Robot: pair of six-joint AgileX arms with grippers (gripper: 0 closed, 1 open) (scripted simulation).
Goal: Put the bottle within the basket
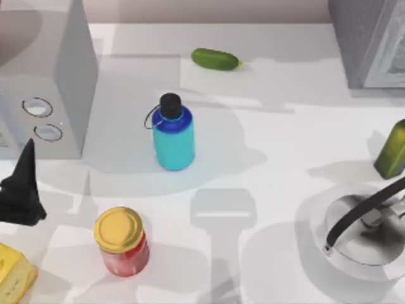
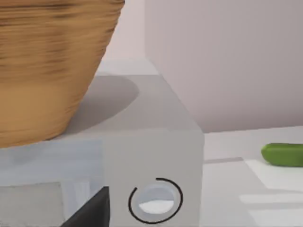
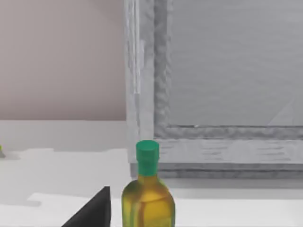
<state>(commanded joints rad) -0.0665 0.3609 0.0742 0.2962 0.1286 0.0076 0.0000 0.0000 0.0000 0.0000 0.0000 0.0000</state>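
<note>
Bottle (image 1: 173,136) upright mid-table, one basket (image 2: 47,71), one jar (image 1: 122,241).

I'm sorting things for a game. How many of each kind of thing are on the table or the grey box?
Bottles: 2, the turquoise bottle and the green bottle
Jars: 1, the red jar
Cucumbers: 1, the cucumber
Baskets: 1, the basket on the grey box
Pots: 1, the metal pot
Yellow thing at the table's left corner: 1
Total: 7

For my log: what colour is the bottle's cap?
Black, on the bottle with its turquoise body; clearest in the top view.
</note>
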